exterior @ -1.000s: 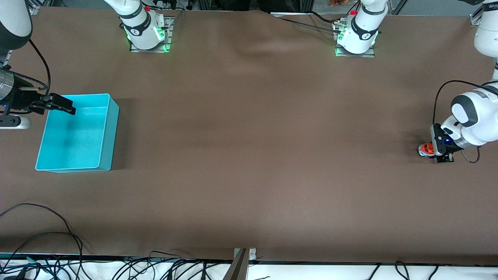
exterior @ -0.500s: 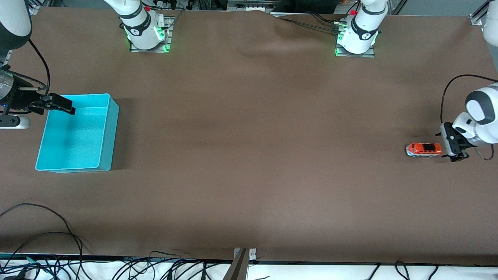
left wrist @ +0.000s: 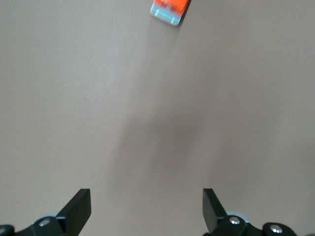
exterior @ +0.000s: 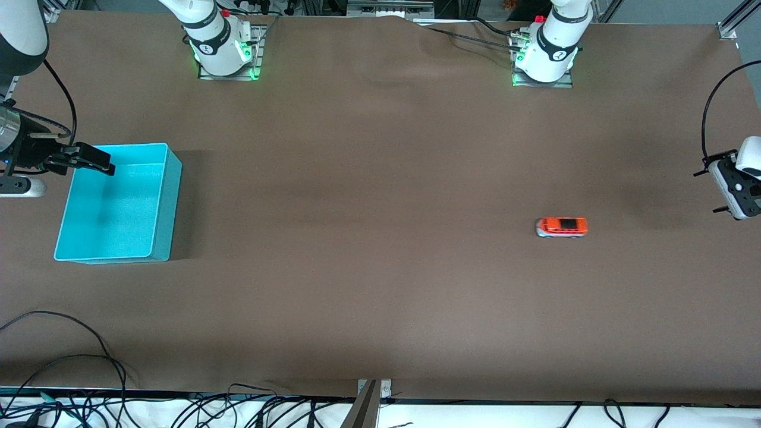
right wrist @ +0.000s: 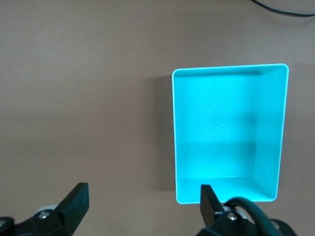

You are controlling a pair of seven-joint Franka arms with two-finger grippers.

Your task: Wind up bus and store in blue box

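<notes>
Front view is showing the bus [exterior: 561, 227] rolling by itself across the brown table [exterior: 380, 238] toward the blue box, out in the open nearer my left arm's end, with its wheels down and nothing touching it. My left gripper [exterior: 734, 190] is hanging off at that end's edge, fingers spread wide and empty; in its wrist view just the tail of the bus is peeking in. My right gripper [exterior: 83, 159] is waiting over the rim of the blue box [exterior: 163, 202], also open with nothing in it. The box is empty and well apart from the bus, way down at the right arm's end. So I'm guessing the winding part is done and the storing part is coming up: next I'm needing to get the bus grabbed and dropped in that box.
</notes>
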